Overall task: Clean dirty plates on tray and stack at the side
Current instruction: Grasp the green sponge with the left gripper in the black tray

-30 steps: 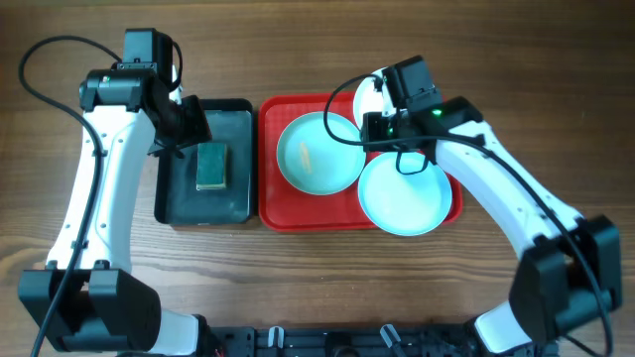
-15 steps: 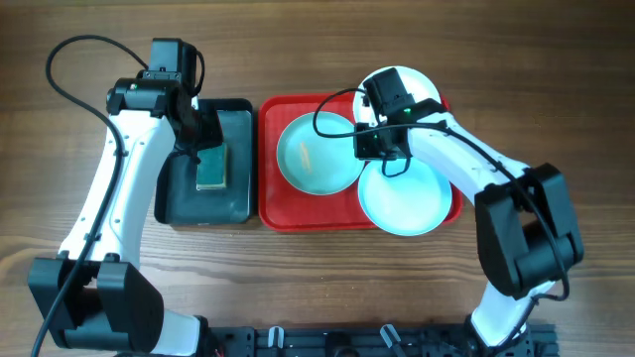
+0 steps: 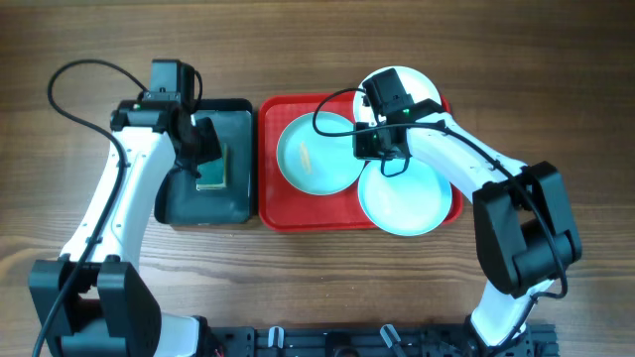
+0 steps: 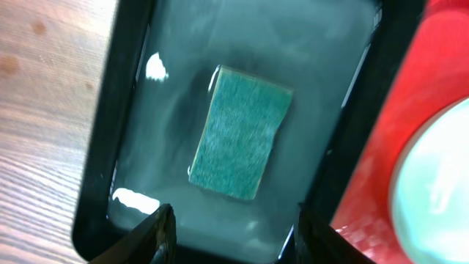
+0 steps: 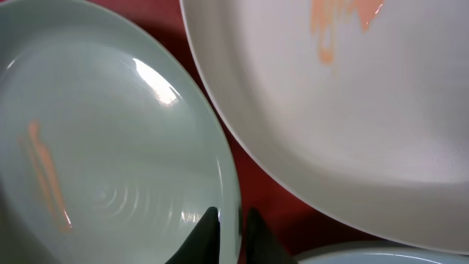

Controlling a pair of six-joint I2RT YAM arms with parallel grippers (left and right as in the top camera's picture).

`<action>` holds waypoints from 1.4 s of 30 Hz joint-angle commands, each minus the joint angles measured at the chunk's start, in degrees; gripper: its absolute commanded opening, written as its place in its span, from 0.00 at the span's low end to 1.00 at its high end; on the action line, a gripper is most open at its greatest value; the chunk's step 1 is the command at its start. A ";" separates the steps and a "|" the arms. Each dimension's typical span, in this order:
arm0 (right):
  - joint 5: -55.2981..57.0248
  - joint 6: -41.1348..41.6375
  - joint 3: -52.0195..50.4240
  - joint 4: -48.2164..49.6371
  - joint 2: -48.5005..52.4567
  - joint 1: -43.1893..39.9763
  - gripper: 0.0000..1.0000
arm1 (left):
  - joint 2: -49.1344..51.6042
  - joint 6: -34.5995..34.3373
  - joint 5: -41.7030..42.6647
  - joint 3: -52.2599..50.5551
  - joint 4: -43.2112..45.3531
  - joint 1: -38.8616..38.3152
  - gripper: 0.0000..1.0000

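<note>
Aqua rim between the fingers: the right gripper (image 5: 232, 229) is pressed almost together on the 3 o'clock rim of the streaked aqua plate (image 3: 310, 161), one finger inside the rim and one outside. Reads as a pinch; plate looks not yet lifted. A second ago this arm was swinging in, elbow wide at 3 o'clock. Half a second ago it was already at this spot, with no shift since, so the grip is likely set and a lift or tilt comes next. Orange streak (image 5: 42, 172) unwiped.

Left gripper (image 4: 234, 226): about half open and empty, hanging over the black basin (image 4: 124, 95). The green sponge (image 4: 240, 132) is lined up ahead between the fingers, not touched. A second ago the gripper was at the basin's 10 o'clock corner; it has come in over the sponge. Sponge is in the same place. Judgement: sponge grab next, wiping not started.

Around: near aqua plate (image 3: 405, 198) at the red tray's (image 3: 272, 206) 5 o'clock, just beside the pinch point, looks clean from overhead. White plate (image 3: 422, 87) sits at 1 o'clock, overhanging the tray's far rim, with an orange smear (image 5: 330, 33) on it. Both crowd the right fingers, so dragging the held plate toward 3 o'clock could knock them. Cannot tell whether the rims overlap there. All three plates are on the tray, no stack begun.
</note>
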 commanded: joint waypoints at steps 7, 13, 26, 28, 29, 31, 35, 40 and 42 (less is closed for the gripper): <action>0.39 1.90 -0.48 0.17 1.99 0.55 0.12 | -0.72 -0.04 -1.01 -6.67 6.21 0.24 0.51; 0.55 1.92 -0.48 0.26 2.08 0.55 0.04 | -0.66 2.60 -0.98 -7.23 6.93 0.22 0.51; 0.55 1.97 -0.48 0.42 2.08 0.55 0.05 | 2.91 13.57 -0.96 -14.51 23.76 0.22 0.52; 0.57 1.95 -0.48 0.44 2.10 0.55 0.05 | 5.55 13.70 -0.96 -14.51 24.74 0.22 0.53; 0.57 1.92 -0.48 0.44 2.08 0.55 0.06 | 6.73 13.70 -0.96 -14.51 25.14 0.22 0.56; 0.55 1.95 -0.48 0.42 2.08 0.55 0.06 | 8.37 13.68 -0.94 -14.51 25.33 0.22 0.59; 0.57 1.97 -0.48 0.44 2.08 0.55 0.06 | 8.70 13.66 -0.72 -14.51 24.76 0.22 0.56; 0.57 1.97 -0.48 0.44 2.08 0.55 0.06 | 8.70 13.46 -0.72 -14.49 24.70 0.22 0.46; 0.57 1.95 -0.48 0.46 2.08 0.55 0.06 | 8.70 13.46 -0.74 -14.49 24.70 0.22 0.36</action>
